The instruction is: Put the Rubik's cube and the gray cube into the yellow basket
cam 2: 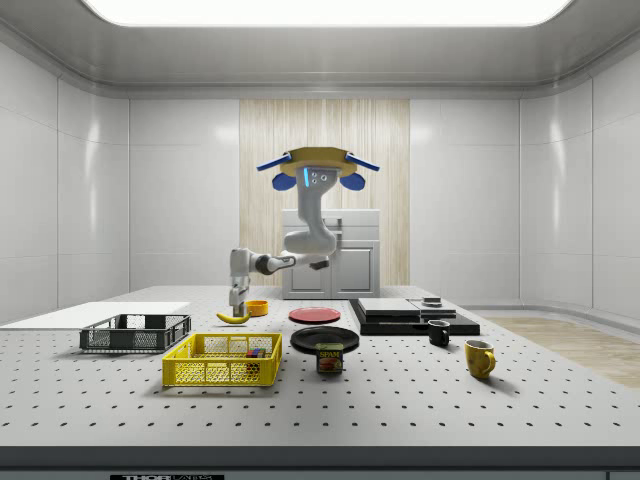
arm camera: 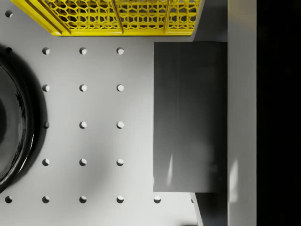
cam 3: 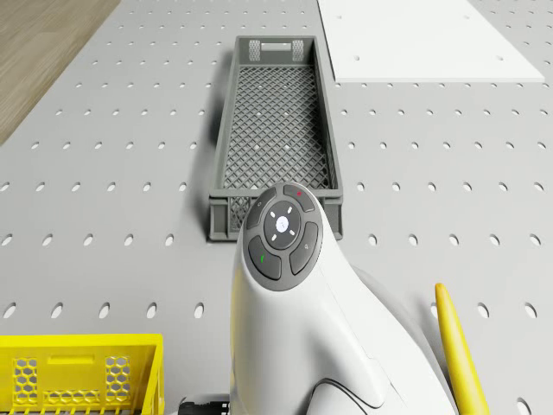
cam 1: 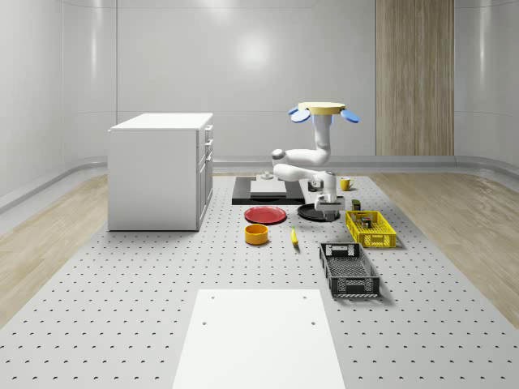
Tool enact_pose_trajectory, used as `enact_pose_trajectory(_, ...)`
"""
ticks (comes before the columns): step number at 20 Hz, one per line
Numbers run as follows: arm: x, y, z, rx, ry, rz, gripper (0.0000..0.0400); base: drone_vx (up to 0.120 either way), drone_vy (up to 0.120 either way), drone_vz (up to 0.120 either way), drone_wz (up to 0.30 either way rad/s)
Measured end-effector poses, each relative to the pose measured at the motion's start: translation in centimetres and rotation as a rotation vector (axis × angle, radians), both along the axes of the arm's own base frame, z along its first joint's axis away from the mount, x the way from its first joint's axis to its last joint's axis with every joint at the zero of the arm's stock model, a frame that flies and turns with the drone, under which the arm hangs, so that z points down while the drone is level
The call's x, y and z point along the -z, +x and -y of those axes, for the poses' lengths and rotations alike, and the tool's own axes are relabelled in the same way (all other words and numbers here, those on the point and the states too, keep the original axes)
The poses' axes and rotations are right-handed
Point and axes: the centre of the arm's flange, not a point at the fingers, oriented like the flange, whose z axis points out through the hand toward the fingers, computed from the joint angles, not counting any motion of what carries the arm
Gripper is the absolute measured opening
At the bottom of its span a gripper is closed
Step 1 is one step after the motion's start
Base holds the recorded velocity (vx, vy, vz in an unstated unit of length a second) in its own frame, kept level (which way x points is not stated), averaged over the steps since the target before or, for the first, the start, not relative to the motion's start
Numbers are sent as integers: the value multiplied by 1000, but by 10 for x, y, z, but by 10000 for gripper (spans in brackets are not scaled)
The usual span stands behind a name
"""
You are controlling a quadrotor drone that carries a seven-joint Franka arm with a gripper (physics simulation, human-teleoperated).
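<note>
**Gray cube pinched in claw, just short of yellow basket**

The drone (cam 1: 320, 109) is seen hovering above the perforated table (cam 1: 122, 292), over the black plate (cam 1: 312, 212) w/ the arm bent down and fwd. The gripper (cam 1: 327, 207) is hung clear of the tabletop, betw. the black plate and the yellow basket (cam 1: 377, 241).

In the wrist view the gray cube (arm camera: 190, 117) is shown pinched: one finger (arm camera: 242, 117) is pressed flat against its side, the other is hidden. The cube's shadow is cast on the table below, so it is lifted. The basket's end wall lies just beyond the cube, not under it.

The side view adds what the others lack: a small multi-coloured item, prob. the Rubik's cube (cam 2: 257, 352), is seen inside the basket through its mesh wall, and a Spam can (cam 2: 329, 358) stands just beside the basket.

In the drone view a black crate (cam 3: 226, 130) is shown ahead of the arm, and a banana (cam 3: 458, 354) beside it.
</note>
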Motion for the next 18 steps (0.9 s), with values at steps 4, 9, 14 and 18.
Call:
enact_pose_trajectory(4, 0, 0, 0, 0, 0, 0, 251, 0, 120, 0, 0)
enact_pose_trajectory(9, 0, 0, 0, 0, 0, 0, 251, 0, 120, -56, 0)
enact_pose_trajectory(14, 0, 0, 0, 0, 0, 0, 251, 0, 120, 0, 0)
enact_pose_trajectory(18, 0, 0, 0, 0, 0, 0, 251, 0, 120, 0, 0)
